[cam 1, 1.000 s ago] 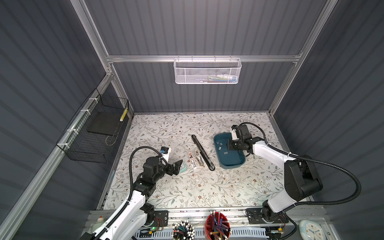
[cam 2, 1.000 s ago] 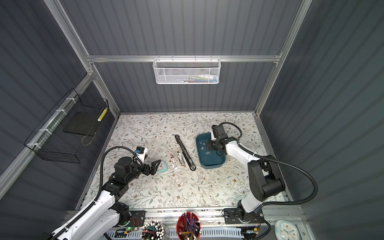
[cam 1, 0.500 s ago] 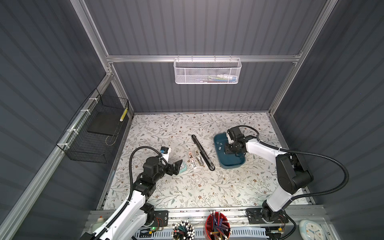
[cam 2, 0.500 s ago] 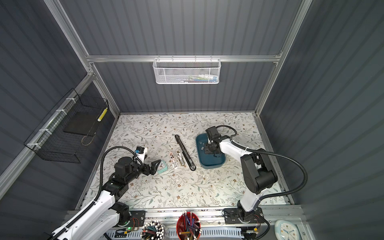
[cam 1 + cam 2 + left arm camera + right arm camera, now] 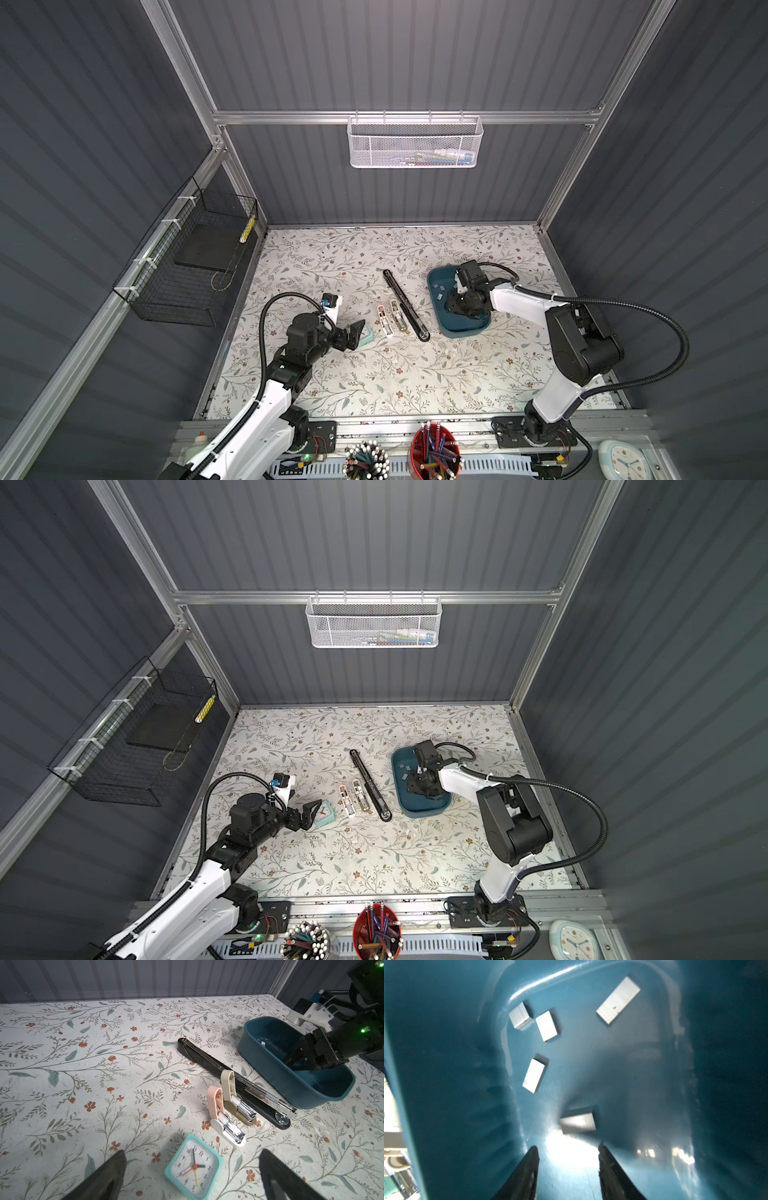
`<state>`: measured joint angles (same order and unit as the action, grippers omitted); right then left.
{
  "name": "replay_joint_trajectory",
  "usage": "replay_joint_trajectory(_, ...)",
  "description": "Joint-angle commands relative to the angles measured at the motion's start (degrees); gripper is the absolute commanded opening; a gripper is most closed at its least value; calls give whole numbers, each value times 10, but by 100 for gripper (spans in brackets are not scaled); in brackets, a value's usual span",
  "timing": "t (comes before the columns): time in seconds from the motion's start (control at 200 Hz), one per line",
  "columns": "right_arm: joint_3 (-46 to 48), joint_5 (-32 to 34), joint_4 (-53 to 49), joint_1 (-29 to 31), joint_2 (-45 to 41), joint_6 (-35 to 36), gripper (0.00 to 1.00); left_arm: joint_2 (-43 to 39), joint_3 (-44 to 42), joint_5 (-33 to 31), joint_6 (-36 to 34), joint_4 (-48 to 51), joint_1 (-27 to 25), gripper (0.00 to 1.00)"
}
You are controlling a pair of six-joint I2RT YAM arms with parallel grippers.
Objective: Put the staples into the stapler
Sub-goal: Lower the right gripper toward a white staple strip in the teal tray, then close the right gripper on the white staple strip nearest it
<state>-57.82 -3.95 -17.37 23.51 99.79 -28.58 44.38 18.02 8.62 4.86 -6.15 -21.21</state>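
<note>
We are finding the staples [image 5: 577, 1123] loose in the teal tray [image 5: 446, 1064]. The right gripper [image 5: 568, 1146], jaws half-parted and empty, is sitting poised to straddle one. The left gripper [image 5: 192, 1152], jaws wide, is hovering near the opened staplers [image 5: 226, 1113].

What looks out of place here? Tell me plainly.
The teal alarm clock lies face-up beside the pink stapler, unrelated to stapling. The staples lie scattered at mixed angles in the blue tray.

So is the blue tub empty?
Not empty: the right wrist view shows five little grey staple strips lying loose on the bottom of the blue tub.
</note>
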Motion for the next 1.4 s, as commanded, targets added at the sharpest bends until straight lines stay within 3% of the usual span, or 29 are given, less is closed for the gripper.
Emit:
replay_joint_trajectory(0.0, -13, -4, 6, -7, 18, -16, 49, -4, 9, -3, -12, -5, 3, 100)
replay_joint_trajectory(0.365, -58, 20, -11, -8, 68, -6, 47, 1, 10, -6, -11, -5, 3, 100)
replay_joint_trajectory(0.625, -114, 59, -46, -7, 99, 21, 37, 1, 11, -6, -13, -4, 3, 100)
replay_joint_trajectory(1.03, -147, 173, -97, -5, 98, 72, 33, 2, 12, -10, -13, -4, 3, 100)
replay_joint_trajectory(1.226, -124, 132, -53, 5, 65, 53, 34, 6, 13, -9, -14, -5, 3, 100)
replay_joint_trajectory(1.396, -159, 160, -52, 22, 97, 43, 46, 1, 13, -7, -14, -4, 3, 100)
